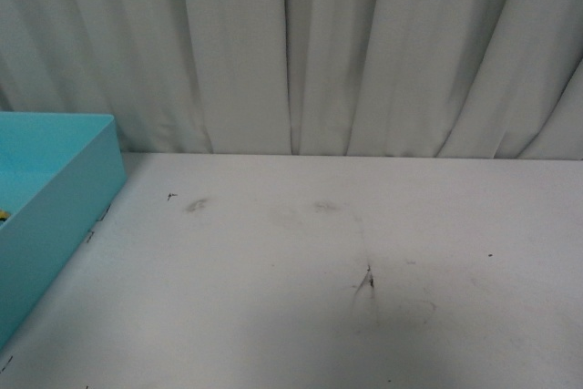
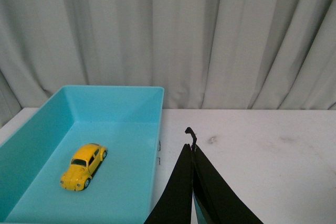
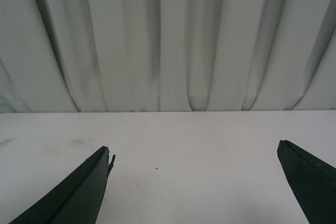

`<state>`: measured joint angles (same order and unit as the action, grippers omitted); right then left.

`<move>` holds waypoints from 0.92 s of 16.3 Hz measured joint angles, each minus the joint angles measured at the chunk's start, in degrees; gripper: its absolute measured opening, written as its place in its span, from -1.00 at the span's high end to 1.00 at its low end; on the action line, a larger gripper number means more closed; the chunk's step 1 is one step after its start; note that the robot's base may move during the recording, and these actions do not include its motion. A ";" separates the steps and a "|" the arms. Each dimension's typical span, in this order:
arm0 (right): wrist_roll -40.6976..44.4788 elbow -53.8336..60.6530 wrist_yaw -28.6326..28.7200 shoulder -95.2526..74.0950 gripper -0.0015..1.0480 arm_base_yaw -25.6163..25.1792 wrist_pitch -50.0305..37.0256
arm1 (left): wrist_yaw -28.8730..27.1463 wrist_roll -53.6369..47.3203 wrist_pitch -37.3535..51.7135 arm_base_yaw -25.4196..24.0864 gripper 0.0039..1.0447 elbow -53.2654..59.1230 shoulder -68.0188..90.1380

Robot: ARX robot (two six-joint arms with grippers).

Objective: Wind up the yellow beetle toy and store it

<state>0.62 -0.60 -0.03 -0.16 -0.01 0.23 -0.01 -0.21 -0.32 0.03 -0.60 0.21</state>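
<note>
Neither claw shows in my front view; I see only the white bench point(image 1: 364, 298), the curtain point(image 1: 346, 52) behind its far edge, and the turquoise bin point(image 1: 68, 193) sitting at the bench's left edge. A sliver of yellow peeks at the bin's inside, too small for me to name from here.

From the left wrist view, the left claw point(image 2: 193, 153) has its two black fingers pressed together with nothing between them, hanging just beside the bin's point(image 2: 157, 129) right wall, over the bench. The beetle point(image 2: 83, 166) lies on the bin floor, on its wheels, nose toward the near-left corner of the bin, apart from every wall.

From the right wrist view, the right claw point(image 3: 194, 156) is spread wide, one finger at each side of the picture, empty, above bare bench and facing the curtain at the far edge.

My reading: the storing step looks done, since the beetle already rests in the bin and both claws are free of it. Whether it was wound I cannot tell from these pictures. If anything remains, I judge it is only to draw the left arm clear of the bin wall without nudging it and park both arms. If winding were still owed, the left claw would first have to open, then reach down over the wall to the beetle's roof.
</note>
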 joint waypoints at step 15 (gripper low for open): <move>0.00 0.00 0.02 0.00 -0.87 0.00 0.00 | -0.04 0.04 0.07 0.00 -0.88 0.00 -0.02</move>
<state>0.62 -0.60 -0.01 -0.16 -0.01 0.23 -0.05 -0.16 -0.25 0.03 -0.60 0.19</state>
